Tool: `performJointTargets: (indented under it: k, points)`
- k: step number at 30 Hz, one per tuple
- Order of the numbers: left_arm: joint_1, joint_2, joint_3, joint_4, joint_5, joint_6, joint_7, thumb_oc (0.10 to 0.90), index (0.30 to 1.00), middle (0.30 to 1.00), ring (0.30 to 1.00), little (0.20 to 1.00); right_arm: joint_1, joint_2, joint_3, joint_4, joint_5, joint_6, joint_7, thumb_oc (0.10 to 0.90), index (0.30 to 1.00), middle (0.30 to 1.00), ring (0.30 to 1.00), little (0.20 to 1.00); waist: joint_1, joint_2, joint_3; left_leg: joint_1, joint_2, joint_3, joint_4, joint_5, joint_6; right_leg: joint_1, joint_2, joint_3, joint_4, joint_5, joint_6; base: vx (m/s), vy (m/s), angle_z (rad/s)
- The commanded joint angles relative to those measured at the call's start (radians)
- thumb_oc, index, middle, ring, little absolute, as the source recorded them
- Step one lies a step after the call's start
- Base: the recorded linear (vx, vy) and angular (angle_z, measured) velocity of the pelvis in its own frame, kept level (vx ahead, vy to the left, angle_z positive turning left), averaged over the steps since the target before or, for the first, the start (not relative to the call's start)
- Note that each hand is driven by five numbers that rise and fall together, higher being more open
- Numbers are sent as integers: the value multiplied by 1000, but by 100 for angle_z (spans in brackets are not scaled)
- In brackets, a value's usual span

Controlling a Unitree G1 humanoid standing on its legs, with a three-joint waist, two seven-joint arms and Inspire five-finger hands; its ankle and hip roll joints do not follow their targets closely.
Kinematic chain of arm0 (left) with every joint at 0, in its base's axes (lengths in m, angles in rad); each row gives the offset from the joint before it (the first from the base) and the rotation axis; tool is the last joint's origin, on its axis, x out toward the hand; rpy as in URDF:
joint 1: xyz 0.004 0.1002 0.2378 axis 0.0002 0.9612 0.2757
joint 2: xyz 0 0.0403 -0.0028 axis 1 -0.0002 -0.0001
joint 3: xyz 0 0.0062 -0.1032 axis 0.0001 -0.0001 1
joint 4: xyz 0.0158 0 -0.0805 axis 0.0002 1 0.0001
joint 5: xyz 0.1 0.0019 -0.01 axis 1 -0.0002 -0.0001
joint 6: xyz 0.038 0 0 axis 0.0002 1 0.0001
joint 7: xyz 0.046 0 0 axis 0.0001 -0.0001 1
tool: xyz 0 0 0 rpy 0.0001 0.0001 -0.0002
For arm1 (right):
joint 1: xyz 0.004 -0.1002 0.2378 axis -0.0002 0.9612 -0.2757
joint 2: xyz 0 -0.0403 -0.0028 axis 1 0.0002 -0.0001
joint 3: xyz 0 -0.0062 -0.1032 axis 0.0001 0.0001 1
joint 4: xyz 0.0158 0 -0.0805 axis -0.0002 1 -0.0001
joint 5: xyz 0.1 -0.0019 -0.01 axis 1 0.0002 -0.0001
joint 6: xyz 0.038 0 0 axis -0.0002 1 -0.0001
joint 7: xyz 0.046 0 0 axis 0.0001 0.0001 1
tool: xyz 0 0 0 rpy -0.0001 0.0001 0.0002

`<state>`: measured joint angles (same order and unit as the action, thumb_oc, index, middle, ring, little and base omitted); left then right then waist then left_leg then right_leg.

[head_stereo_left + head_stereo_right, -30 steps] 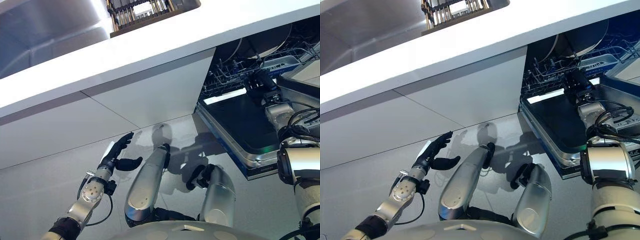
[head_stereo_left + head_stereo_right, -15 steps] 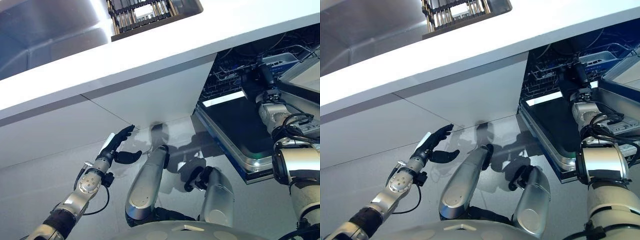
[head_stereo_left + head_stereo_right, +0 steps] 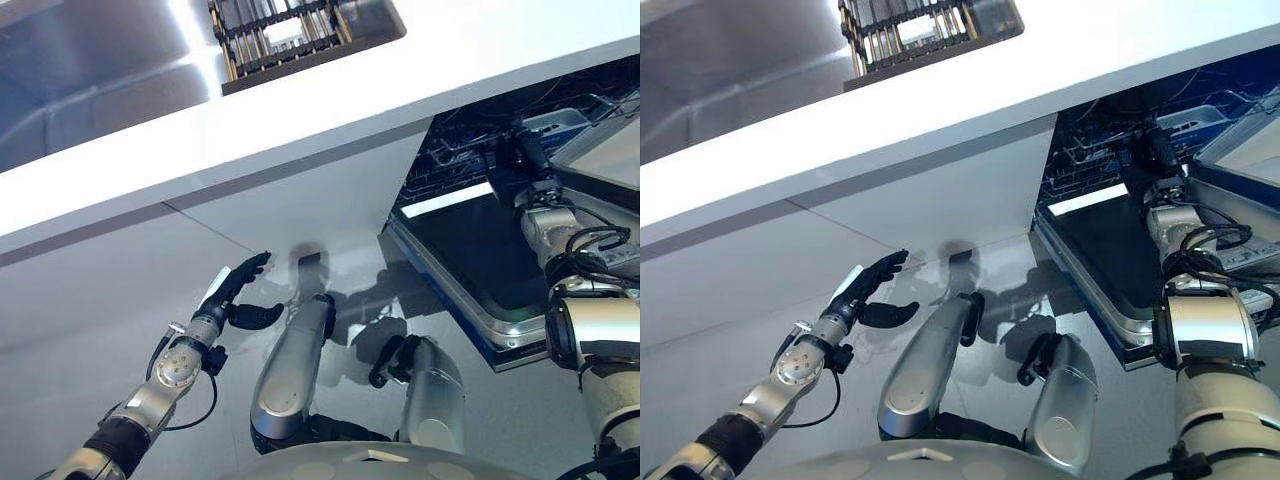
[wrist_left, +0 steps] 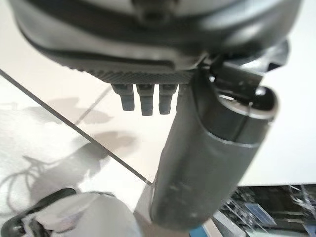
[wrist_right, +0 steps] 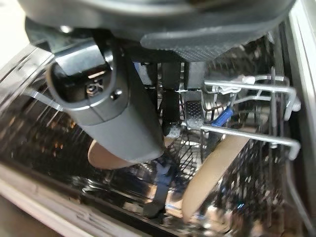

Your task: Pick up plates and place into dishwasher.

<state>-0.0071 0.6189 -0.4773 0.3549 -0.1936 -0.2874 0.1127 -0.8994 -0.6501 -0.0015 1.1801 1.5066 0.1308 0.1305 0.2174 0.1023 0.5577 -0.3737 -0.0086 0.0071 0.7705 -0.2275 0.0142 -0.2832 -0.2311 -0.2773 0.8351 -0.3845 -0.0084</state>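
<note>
Two tan plates stand on edge in the dishwasher's wire rack (image 5: 247, 136): one plate (image 5: 212, 173) past my fingers, another plate (image 5: 101, 155) behind my thumb. My right hand (image 3: 522, 160) reaches into the rack over the lowered dishwasher door (image 3: 470, 255). Its fingers (image 5: 171, 106) are curled closed, resting by a rack wire and holding nothing. My left hand (image 3: 232, 297) hangs low before the white cabinet front (image 3: 300, 200), open and empty, thumb (image 4: 212, 148) out to the side.
A white countertop (image 3: 330, 95) runs above the cabinets, with a dark drying rack (image 3: 280, 40) and a steel sink (image 3: 90, 70) on it. The open door juts out over the grey floor (image 3: 340, 270) at the right.
The camera has shifted a little. My left hand has risen slightly toward the cabinet. A dark round shape above the rack one second ago is out of sight now. The right hand stays in the rack.
</note>
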Motion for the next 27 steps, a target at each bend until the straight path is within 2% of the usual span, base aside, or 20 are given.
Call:
performJointTargets:
  k: [1, 5, 6, 14, 18, 22, 27]
  points:
    - [49, 11, 12, -60, 26, -82, 15, 800, 900, 900, 900, 900, -65, -141, -79, -231, -43, -126, 77, 800, 900, 900, 900, 900, -42, -64, -190, 40, 10, 12, 5, -95, 33, 60, 31, 33, -95, 124, -30, -25, 2, -25]
    - [39, -11, 23, -31, 35, -90, 24, 800, 900, 900, 900, 900, 69, -115, -88, -335, -110, -124, 38, 800, 900, 900, 900, 900, -83, -88, -192, 65, 28, 37, -14, -95, 40, 67, 48, 56, -114, 128, -29, -23, 1, -27]
    - [39, -10, 21, -28, 36, -92, 24, 800, 900, 900, 900, 900, 78, -113, -92, -341, -112, -124, 36, 800, 900, 900, 900, 900, -82, -90, -193, 68, 29, 38, -16, -95, 40, 69, 49, 57, -115, 128, -29, -14, 0, -31]
    - [46, -81, 65, 55, 73, -118, 51, 800, 900, 900, 900, 900, 386, -31, -147, -645, -259, -125, -93, 800, 900, 900, 900, 900, -168, -132, -216, 127, 54, 85, -67, -95, 41, 107, 81, 95, -178, 140, -23, 6, 5, -13]
    - [60, -102, 88, 73, 86, -124, 64, 800, 900, 900, 900, 900, 497, -4, -161, -769, -383, -128, -165, 800, 900, 900, 900, 900, -203, -141, -224, 150, 62, 107, -88, -91, 40, 117, 94, 111, -203, 148, -21, 13, 10, -22]
    - [66, -117, 116, 83, 100, -127, 61, 800, 900, 900, 900, 900, 614, 20, -175, -864, -477, -74, -211, 800, 900, 900, 900, 900, -242, -148, -225, 160, 67, 127, -94, -97, 42, 110, 105, 133, -209, 150, -16, -7, 10, -33]
    - [65, -131, 132, 86, 112, -126, 61, 800, 900, 900, 900, 900, 689, 13, -191, -909, -655, -98, -283, 800, 900, 900, 900, 900, -270, -153, -230, 160, 65, 141, -82, -112, 48, 101, 118, 154, -209, 148, -17, 2, 8, -19]
